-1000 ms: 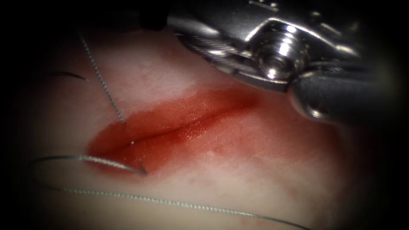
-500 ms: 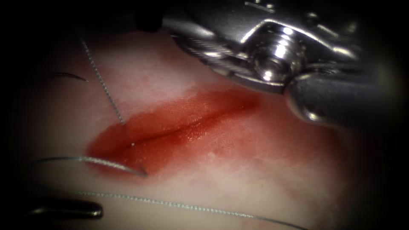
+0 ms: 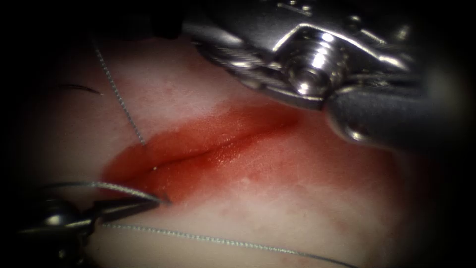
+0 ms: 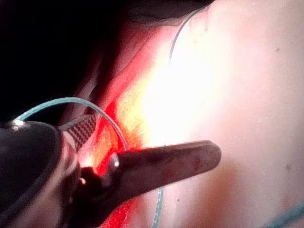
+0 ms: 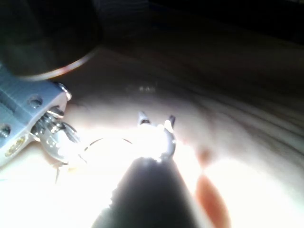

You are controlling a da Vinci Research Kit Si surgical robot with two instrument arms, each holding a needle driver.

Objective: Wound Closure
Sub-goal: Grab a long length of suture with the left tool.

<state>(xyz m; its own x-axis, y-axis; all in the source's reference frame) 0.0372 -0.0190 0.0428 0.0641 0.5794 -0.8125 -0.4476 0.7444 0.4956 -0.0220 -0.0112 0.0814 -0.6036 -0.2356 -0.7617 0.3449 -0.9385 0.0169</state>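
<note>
My left tool has its jaws parted around the thread near where it leaves the tissue beside the cut, gripping nothing; my right tool hangs above, its jaw state unclear.

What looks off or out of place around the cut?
Nothing looks damaged. Red fluid stains the tissue around the cut. Thread leaves the tissue near the cut's left end and loops loosely; the left tool, jaws open, holds nothing beside it. A thin dark curve left of the cut is unidentifiable.
</note>
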